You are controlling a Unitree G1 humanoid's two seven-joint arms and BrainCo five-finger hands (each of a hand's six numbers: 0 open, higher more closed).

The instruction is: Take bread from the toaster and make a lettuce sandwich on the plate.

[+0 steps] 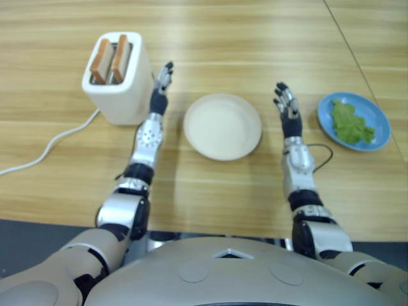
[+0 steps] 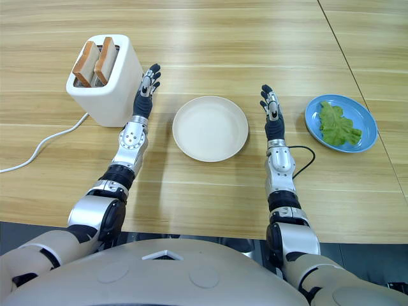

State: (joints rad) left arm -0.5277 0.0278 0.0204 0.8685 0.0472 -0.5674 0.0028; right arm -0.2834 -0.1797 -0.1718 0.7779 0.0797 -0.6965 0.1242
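Note:
A white toaster (image 1: pixel 118 80) stands at the left of the wooden table with two brown bread slices (image 1: pixel 109 59) upright in its slots. A cream plate (image 1: pixel 222 125) with nothing on it lies in the middle. At the right, a blue plate (image 1: pixel 377 124) carries a green lettuce leaf (image 1: pixel 350 121). My left hand (image 1: pixel 162 83) is stretched flat beside the toaster's right side, open and holding nothing. My right hand (image 1: pixel 286 104) hovers between the cream plate and the blue plate, open as well.
The toaster's white cord (image 1: pixel 48 148) curls across the table toward the left edge. A thin black cable (image 1: pixel 323 155) loops by my right forearm. A seam in the tabletop (image 1: pixel 357 64) runs diagonally behind the blue plate.

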